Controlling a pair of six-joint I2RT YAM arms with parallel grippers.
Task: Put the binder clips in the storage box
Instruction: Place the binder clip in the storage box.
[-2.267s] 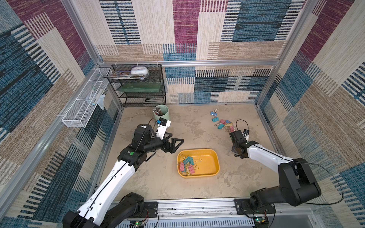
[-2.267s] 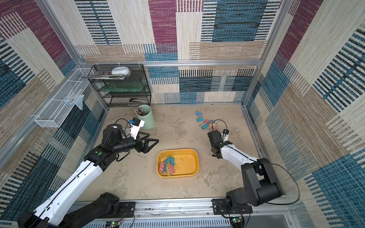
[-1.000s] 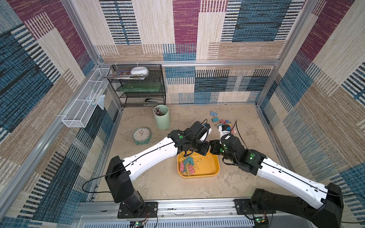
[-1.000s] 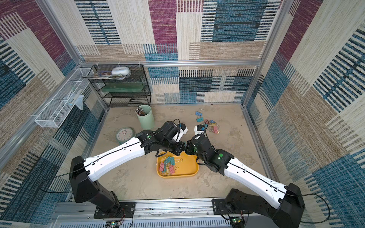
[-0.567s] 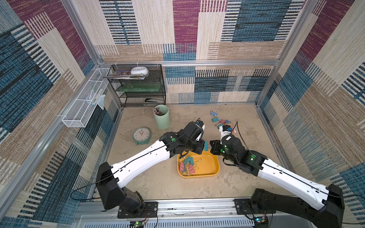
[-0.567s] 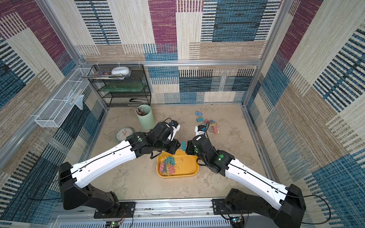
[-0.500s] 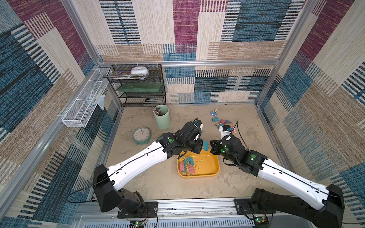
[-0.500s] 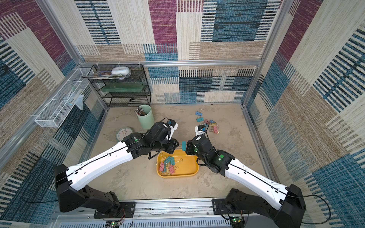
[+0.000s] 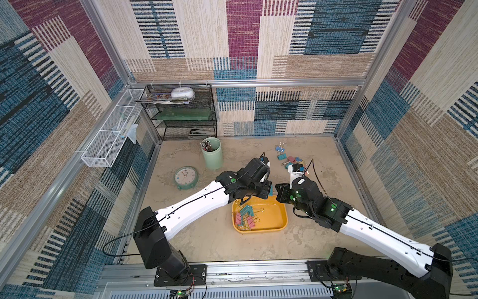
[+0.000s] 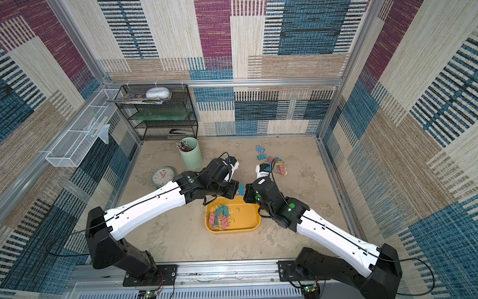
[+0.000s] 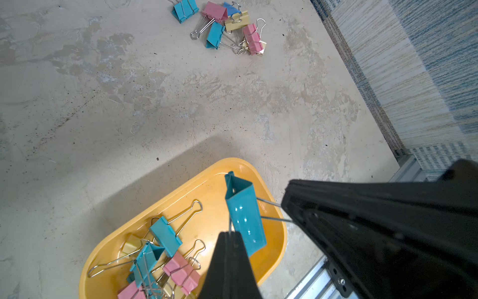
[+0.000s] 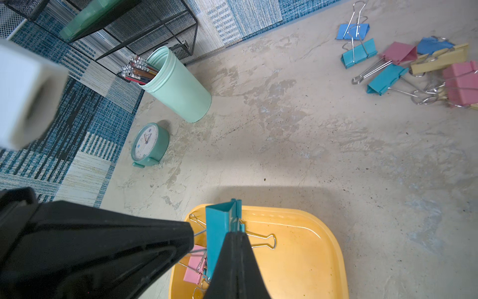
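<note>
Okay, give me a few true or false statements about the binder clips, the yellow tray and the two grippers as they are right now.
1. The left gripper and right gripper both pinch one teal clip, held off the table. True.
2. The storage box is empty. False: a heap of clips lies in it.
3. Loose clips lie on the table beyond the box. True.
4. The pen cup lies on its side. False: it stands upright.

mint pen cup [image 9: 212, 155], green clock [image 9: 185, 177], black rack [image 9: 185, 123]
</note>
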